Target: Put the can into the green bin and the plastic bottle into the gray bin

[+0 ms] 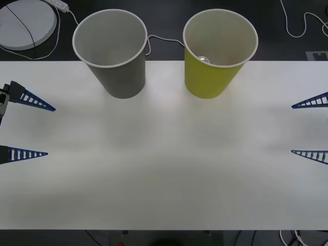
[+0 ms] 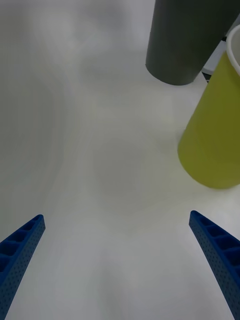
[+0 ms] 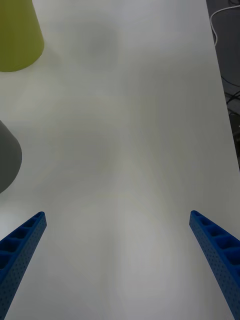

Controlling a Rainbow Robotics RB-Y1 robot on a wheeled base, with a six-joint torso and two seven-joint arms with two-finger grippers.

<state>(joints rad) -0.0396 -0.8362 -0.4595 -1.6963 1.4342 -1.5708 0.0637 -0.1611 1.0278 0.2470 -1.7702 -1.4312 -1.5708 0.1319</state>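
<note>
Both claws are spreading wide, the left gripper (image 1: 25,128) and right gripper (image 1: 310,128) idling at the white table's (image 1: 164,169) edges. Two bins are standing at the back: the gray bin (image 1: 117,56), then the green bin (image 1: 218,56). Looking down from the front, one can (image 1: 204,60) is showing its silvery lid inside the green bin, while the wrist cameras are catching just the bins' outer walls.

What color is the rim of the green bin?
White, on the green bin; the front view shows it best.

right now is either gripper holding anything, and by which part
Nothing is held: the left gripper and right gripper are both open at the table's sides.
</note>
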